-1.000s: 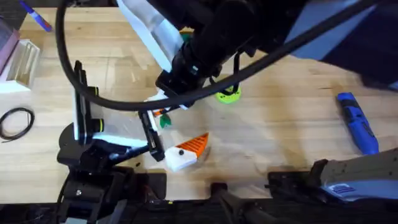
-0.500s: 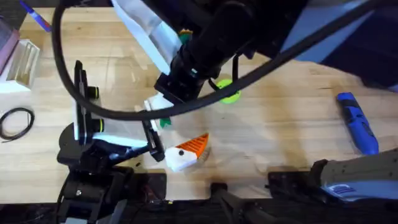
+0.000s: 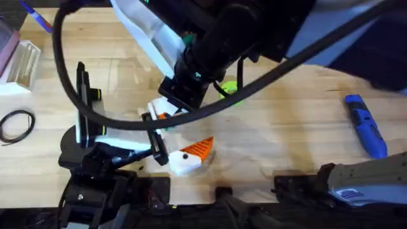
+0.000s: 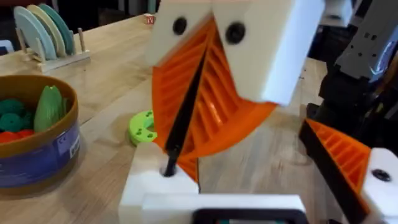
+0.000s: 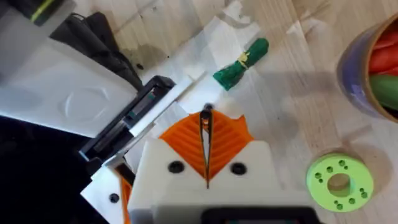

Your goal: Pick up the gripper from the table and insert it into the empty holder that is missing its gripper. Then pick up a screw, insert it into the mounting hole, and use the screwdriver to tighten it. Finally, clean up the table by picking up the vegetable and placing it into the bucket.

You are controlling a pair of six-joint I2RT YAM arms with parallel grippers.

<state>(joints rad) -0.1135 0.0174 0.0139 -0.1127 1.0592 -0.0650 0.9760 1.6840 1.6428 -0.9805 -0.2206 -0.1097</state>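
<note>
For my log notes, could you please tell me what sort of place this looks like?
Probably a robotics lab workbench: a light wooden tabletop, a bright blue pen-shaped electric screwdriver, and my own white plastic gripper finger with an orange ribbed tip.

I'm looking at a pale wooden tabletop (image 3: 286, 127) of butcher-block planks. A plate rack (image 4: 46, 37) stands at its far edge, dark room behind it.

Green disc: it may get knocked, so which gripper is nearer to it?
Right. The right gripper hangs beside the disc; the left gripper lies beyond it, farther from the disc and closer to the arms' bases.
</note>
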